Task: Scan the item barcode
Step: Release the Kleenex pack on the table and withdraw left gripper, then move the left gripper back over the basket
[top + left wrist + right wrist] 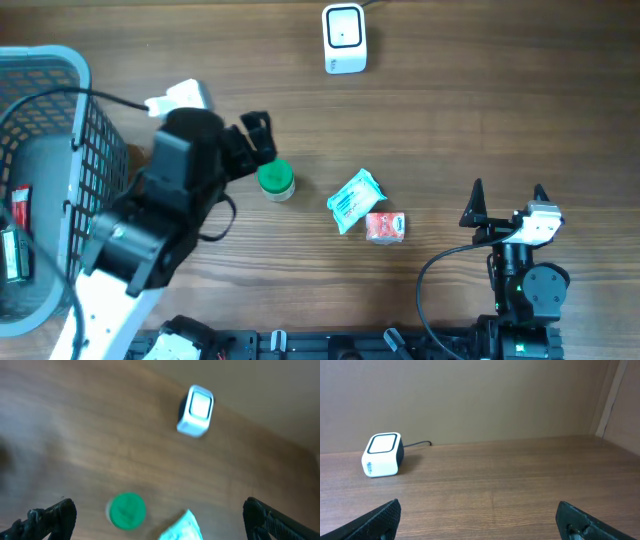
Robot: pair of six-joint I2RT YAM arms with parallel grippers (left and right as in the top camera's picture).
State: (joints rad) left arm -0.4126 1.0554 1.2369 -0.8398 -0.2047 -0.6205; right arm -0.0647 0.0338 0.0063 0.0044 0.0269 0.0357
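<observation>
Pincers stand spread and empty: your left pincer (260, 137) high above the small green-lidded round jar (275, 180) on the brown wooden counter (450, 100), your right pincer (508, 192) well apart. Expect the jar light, rigid, smooth; take it across the sides below the lid. Open counter runs to the white boxy scanner (344, 38); the blue mesh basket (60, 70) crowds your left.

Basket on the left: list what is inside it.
Inside the basket lie a red packet and a greenish item; the left arm hides its lower right corner.
</observation>
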